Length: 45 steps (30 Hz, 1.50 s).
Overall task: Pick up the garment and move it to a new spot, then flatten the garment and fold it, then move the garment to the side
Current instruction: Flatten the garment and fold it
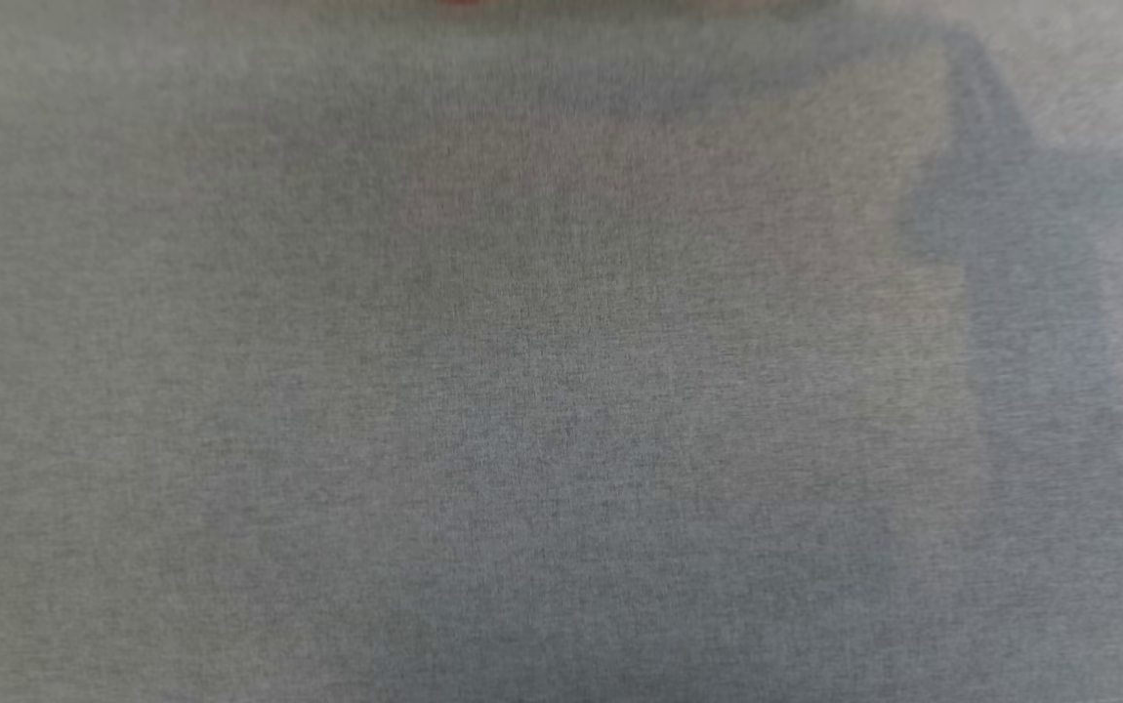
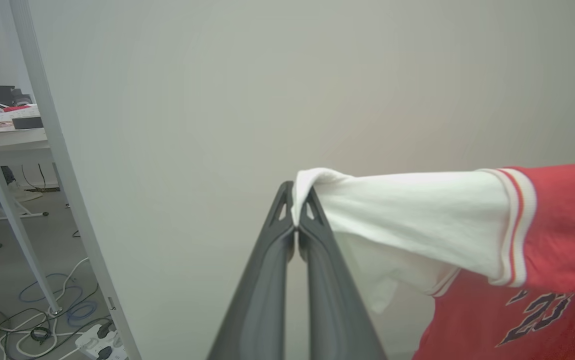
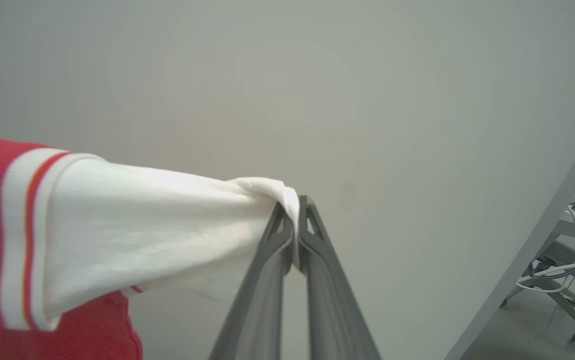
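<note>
Left gripper (image 2: 296, 210) is clamped tight on one white sleeve tip of the shirt (image 2: 562, 225), right gripper (image 3: 295, 216) on the other. Shirt is held stretched between them, presumably to be laid flat on the grey surface (image 1: 561, 391). Blurred red at head view's top: possibly its hem.

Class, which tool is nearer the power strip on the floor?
Left. The left tool pinches one sleeve with the power strip beyond it, away from the shirt; the right tool pinches the far sleeve.

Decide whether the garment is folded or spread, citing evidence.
Spread: left gripper and right gripper each pinch a white sleeve, stretching the garment between them.
</note>
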Motion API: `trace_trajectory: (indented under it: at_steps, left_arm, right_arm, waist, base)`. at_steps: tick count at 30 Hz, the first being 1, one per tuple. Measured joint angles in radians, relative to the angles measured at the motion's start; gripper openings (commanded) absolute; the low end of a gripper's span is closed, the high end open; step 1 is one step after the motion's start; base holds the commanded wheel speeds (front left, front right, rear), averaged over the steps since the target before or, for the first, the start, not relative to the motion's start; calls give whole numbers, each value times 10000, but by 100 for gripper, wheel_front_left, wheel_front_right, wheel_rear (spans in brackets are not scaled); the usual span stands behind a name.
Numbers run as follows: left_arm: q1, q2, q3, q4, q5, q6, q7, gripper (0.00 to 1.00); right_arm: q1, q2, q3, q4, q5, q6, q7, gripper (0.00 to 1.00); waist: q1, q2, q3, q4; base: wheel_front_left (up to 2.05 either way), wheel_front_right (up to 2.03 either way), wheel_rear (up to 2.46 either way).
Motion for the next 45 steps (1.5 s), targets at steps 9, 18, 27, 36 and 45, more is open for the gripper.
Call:
trace_trajectory:
  at_steps: [9, 18, 27, 36, 45]
  left_arm:
    - [-2158, -685, -301, 2447, 731, -337, -1820, 0]
    - [-544, -1294, -608, 3697, 349, -723, -2886, 0]
    - [2301, -1764, -800, 4042, -378, -838, -3348, 0]
    - [5006, -1827, -1160, 3705, -807, -752, -2562, 0]
    - [7705, -1720, -1532, 2429, -1356, -79, -1116, 0]
  right_arm:
    - [-1867, 765, -81, 2385, -1037, 6, -2017, 0]
    - [-890, 1277, 324, 3975, -945, 6, -2761, 0]
    - [1336, 961, 1889, 4428, 357, 6, -1979, 0]
    - [3756, -144, 3168, 3475, 2232, 6, -458, 0]
    - [6339, -951, 3425, 2447, 3553, 8, 606, 0]
  waist:
    - [1, 0, 1301, 92]
    - [1, 0, 1499, 385]
    - [-1, 0, 898, 479]
    - [-2, 0, -204, 528]
    - [-3, 0, -1574, 605]
  base:
    - [0, 0, 0]
    - [0, 0, 0]
    - [0, 0, 0]
    - [0, 0, 0]
    - [0, 0, 0]
